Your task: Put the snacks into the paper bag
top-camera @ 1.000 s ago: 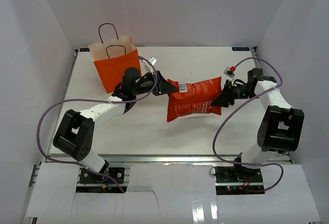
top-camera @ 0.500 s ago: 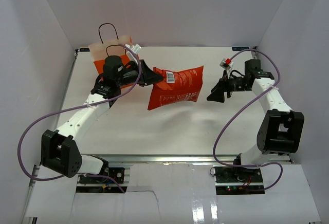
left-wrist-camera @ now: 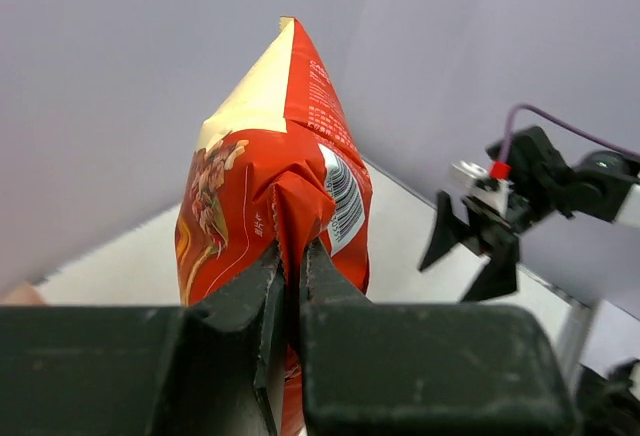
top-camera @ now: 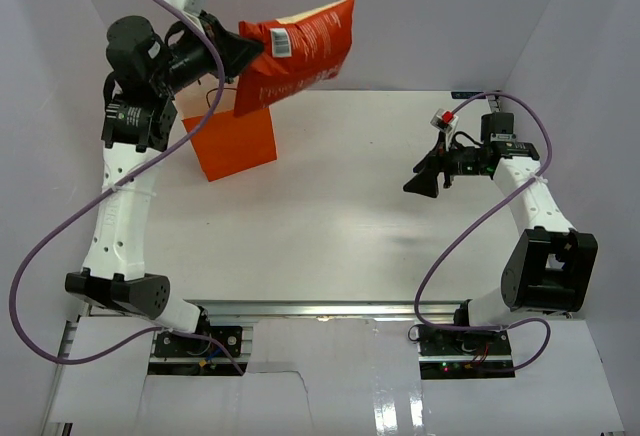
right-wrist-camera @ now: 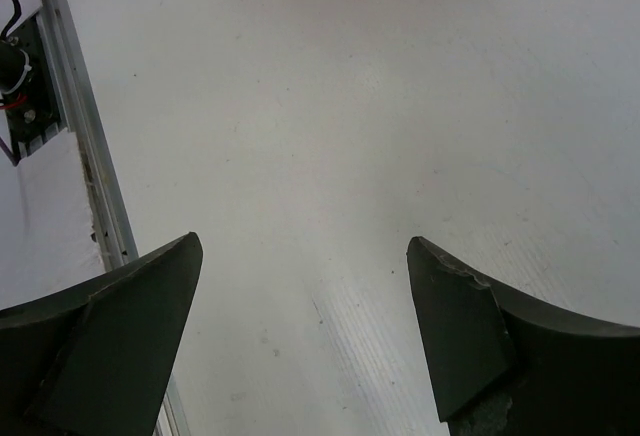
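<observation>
A large red crinkly chip bag [top-camera: 300, 51], one of the snacks, hangs high in the air by its left end. My left gripper [top-camera: 245, 56] is shut on that end, with the arm raised tall. In the left wrist view the black fingers [left-wrist-camera: 325, 276] pinch a fold of the chip bag [left-wrist-camera: 270, 186]. The orange paper bag [top-camera: 240, 146] stands upright at the table's back left, partly hidden behind the chip bag and arm. My right gripper [top-camera: 413, 184] hovers over the table's right side, open and empty, with bare table between its fingertips [right-wrist-camera: 300, 256].
The white table [top-camera: 350, 216] is enclosed by white walls on three sides. A metal rail [right-wrist-camera: 75, 126] runs along the table's edge near the right gripper. A purple cable loops from each arm.
The right gripper let go of the chip bag, opened wide and stayed about where it was. The left arm lifted the bag up and left, to above the paper bag.
</observation>
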